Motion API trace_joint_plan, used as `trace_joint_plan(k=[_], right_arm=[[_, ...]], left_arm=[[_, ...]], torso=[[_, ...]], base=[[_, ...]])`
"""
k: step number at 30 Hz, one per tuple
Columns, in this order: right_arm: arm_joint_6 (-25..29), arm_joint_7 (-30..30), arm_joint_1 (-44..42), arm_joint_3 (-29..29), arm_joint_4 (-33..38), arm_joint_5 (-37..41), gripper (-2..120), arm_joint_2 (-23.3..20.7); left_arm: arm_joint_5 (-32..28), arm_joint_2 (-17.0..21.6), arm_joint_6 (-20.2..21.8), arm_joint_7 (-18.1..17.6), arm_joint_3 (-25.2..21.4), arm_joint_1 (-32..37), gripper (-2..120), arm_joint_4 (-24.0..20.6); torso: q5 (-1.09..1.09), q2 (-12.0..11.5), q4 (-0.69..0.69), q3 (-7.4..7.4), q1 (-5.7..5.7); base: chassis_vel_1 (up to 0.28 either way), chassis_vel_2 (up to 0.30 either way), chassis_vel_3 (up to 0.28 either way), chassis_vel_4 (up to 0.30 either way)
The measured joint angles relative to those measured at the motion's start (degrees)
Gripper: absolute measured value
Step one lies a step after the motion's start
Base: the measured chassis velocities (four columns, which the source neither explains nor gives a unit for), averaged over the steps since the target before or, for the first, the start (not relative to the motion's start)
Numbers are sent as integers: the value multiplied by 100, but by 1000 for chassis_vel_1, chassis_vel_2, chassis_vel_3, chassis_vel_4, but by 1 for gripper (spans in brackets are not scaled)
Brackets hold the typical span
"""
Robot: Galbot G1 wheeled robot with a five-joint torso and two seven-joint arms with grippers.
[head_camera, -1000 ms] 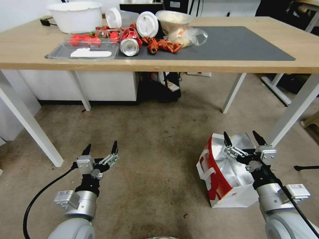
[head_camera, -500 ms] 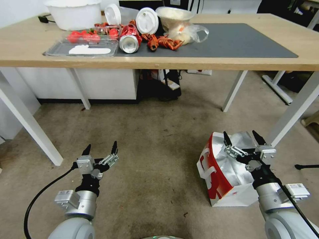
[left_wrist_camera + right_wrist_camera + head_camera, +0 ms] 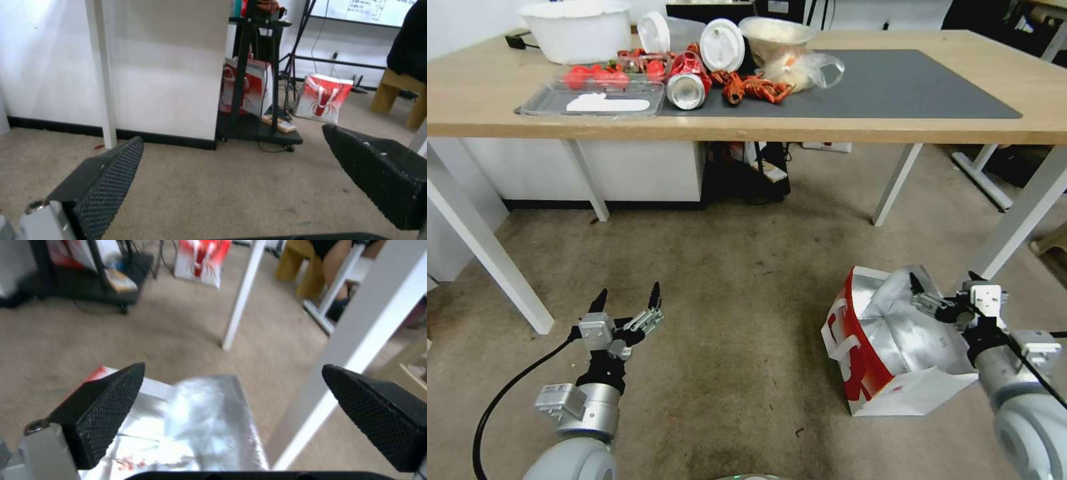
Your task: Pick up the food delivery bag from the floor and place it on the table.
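The food delivery bag (image 3: 887,347) stands on the floor (image 3: 727,300) at the right, white with a red side panel, loop handles and an open mouth showing silver foil. My right gripper (image 3: 946,285) hangs open over the bag's right rim, nothing between its fingers. In the right wrist view the foil lining (image 3: 200,413) lies just below the spread right gripper (image 3: 233,366). My left gripper (image 3: 630,293) is open over bare carpet at the left, well away from the bag; the left wrist view shows this left gripper (image 3: 232,133) with carpet beneath it. The table (image 3: 494,93) with its grey mat (image 3: 894,87) stands beyond.
A white table leg (image 3: 1014,227) rises close beside the bag's right; another leg (image 3: 487,253) stands left. On the table's left half are a white bowl (image 3: 577,30), a clear tray (image 3: 594,100), a can (image 3: 686,90) and a plastic bag (image 3: 800,67). A black cart (image 3: 760,173) sits underneath.
My right gripper has shifted to the right and slightly lower, from over the bag's middle to its right rim. The left arm has stayed put. The head camera wobbled a little.
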Motion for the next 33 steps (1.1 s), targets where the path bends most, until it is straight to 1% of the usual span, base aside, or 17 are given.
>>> trace_joint_plan(k=[1, 2, 3, 7, 8, 11, 13, 15, 16, 20, 22, 24, 25, 28, 31, 32, 33], right_arm=[[-46, 9, 89, -5, -133, 58, 100, -91], [-57, 40, 242, -44, -369, 225, 100, -238], [-57, 40, 242, -44, -369, 225, 100, -238], [-122, 158, 662, -324, -1042, 694, 100, -642], [-122, 158, 662, -324, -1042, 694, 100, -642], [-216, 222, 976, -540, -1469, 752, 100, -809], [-263, 232, 1058, -584, -1576, 759, 100, -838], [-369, 254, 1238, -693, -1815, 795, 100, -910], [-416, 284, 1416, -838, -2057, 839, 100, -988], [-419, 328, 1609, -1049, -2316, 943, 100, -1060], [-381, 456, 1886, -1351, -2607, 1205, 100, -1108], [-407, 513, 2104, -1561, -2814, 1290, 100, -1106], [-407, 513, 2104, -1561, -2814, 1290, 100, -1106], [-446, 555, 2347, -1801, -3070, 1247, 100, -1065], [-495, 557, 2437, -1858, -3167, 1191, 100, -1042], [-545, 564, 2489, -1898, -3212, 1197, 98, -1033], [-611, 560, 2514, -1914, -3240, 1194, 92, -1030]], left_arm=[[0, -1, -5, 0, -1, 2, 100, 0], [0, -6, -15, 0, -5, 4, 100, 0], [0, -6, -15, 0, -5, 4, 100, 0], [1, -42, -42, 0, -16, 18, 100, 0], [1, -42, -42, 0, -16, 18, 100, 0], [11, -75, -59, 0, -17, 20, 100, 4], [14, -83, -60, 0, -17, 21, 100, 7], [22, -98, -67, 1, -17, 20, 100, 21], [27, -112, -79, 2, -17, 18, 100, 34], [30, -125, -89, 2, -19, 18, 100, 41], [30, -133, -101, 2, -30, 15, 100, 43], [31, -140, -110, 2, -45, 14, 100, 43], [31, -140, -110, 2, -45, 14, 100, 43], [30, -144, -128, 3, -64, 26, 100, 42], [30, -146, -150, 2, -69, 34, 100, 43], [31, -150, -170, 2, -72, 38, 100, 48], [31, -153, -177, 2, -74, 40, 100, 51]], torso=[[1, 1, -2, 0, 0], [-1, 3, 0, 0, 0], [-1, 3, 0, 0, 0], [-1, 7, 0, 0, 2], [-1, 7, 0, 0, 2], [-1, 10, 0, 0, 2], [-1, 10, 0, 0, 2], [0, 11, -1, 0, 2], [-2, 12, 0, 0, 2], [-1, 13, -1, 0, 2], [-1, 15, 0, 0, 3], [-1, 16, 1, 0, 3], [-1, 16, 1, 0, 3], [0, 17, 0, 0, 3], [-2, 17, 0, 0, 3], [-1, 18, 0, 0, 3], [-1, 18, 0, 0, 3]], base=[[0, 0, 0, 0], [0, 0, 0, 0], [0, 0, 0, 0], [0, 0, 0, 0], [0, 0, 0, 0], [0, 0, 0, 0], [0, 0, 0, 0], [0, 0, 0, 0], [0, 0, 0, 0], [0, 0, 0, 0], [0, 0, 0, 0], [0, 0, 0, 0], [0, 0, 0, 0], [0, 0, 0, 0], [0, 0, 0, 0], [0, 0, 0, 0], [0, 0, 0, 0]])
